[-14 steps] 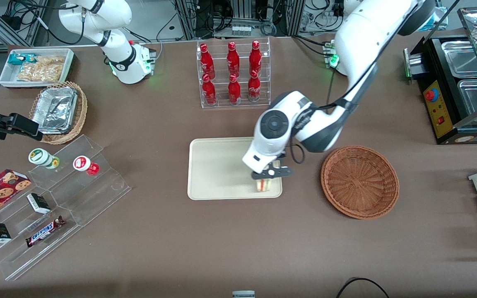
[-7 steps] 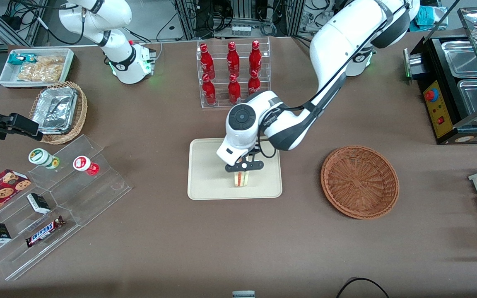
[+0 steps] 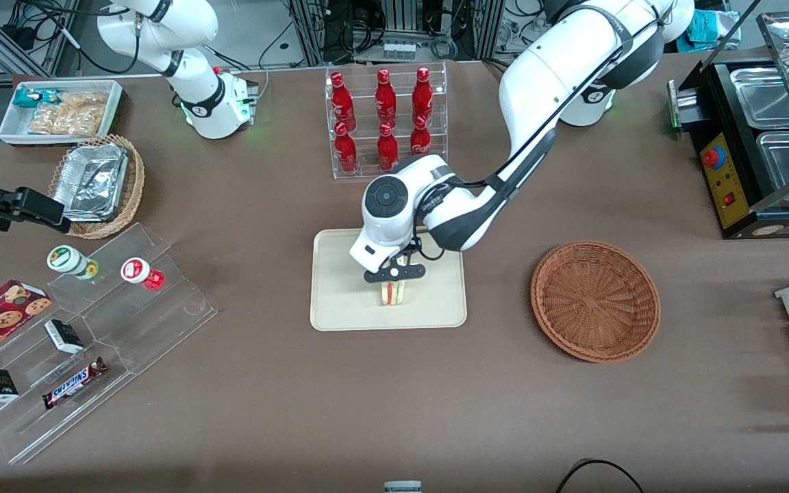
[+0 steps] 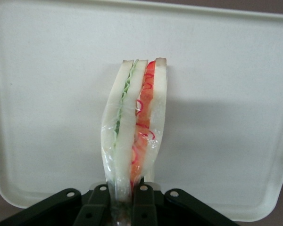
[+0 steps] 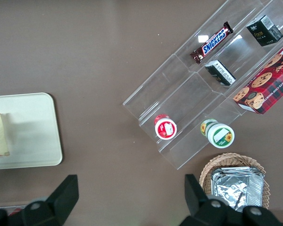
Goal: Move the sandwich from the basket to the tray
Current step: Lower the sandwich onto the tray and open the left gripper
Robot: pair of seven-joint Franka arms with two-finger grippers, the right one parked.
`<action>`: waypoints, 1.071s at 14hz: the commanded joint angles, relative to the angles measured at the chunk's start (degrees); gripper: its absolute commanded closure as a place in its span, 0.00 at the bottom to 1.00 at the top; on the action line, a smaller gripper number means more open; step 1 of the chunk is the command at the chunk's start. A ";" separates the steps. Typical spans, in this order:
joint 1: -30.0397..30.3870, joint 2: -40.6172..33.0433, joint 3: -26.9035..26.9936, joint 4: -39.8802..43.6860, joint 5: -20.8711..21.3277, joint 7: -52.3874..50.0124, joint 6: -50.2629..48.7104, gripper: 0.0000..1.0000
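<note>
Claw [image 3: 392, 286] grips sandwich [image 3: 392, 293] over tray [image 3: 340, 287] on brown table [image 3: 394, 404].

A high front camera looks down across the whole table, both arms facing it. The left wrist camera looks close along the gripper [image 4: 120, 200] at the sandwich [image 4: 134, 127] over the tray [image 4: 226, 117]. The parked arm's wrist camera looks straight down, sharing the tray's [image 5: 33, 136] edge with both.
</note>
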 commanded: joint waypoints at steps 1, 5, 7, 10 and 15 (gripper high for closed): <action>-1.59 1.42 0.20 1.64 1.33 -1.42 -0.25 0.90; -1.59 1.43 0.29 2.08 1.50 -2.65 -0.16 0.01; -1.07 -0.58 0.29 2.16 1.59 -2.74 -0.86 0.00; -0.80 -5.76 2.39 1.46 1.51 -2.92 -5.32 0.00; 4.11 -13.33 2.66 0.23 0.19 -6.96 -16.59 0.00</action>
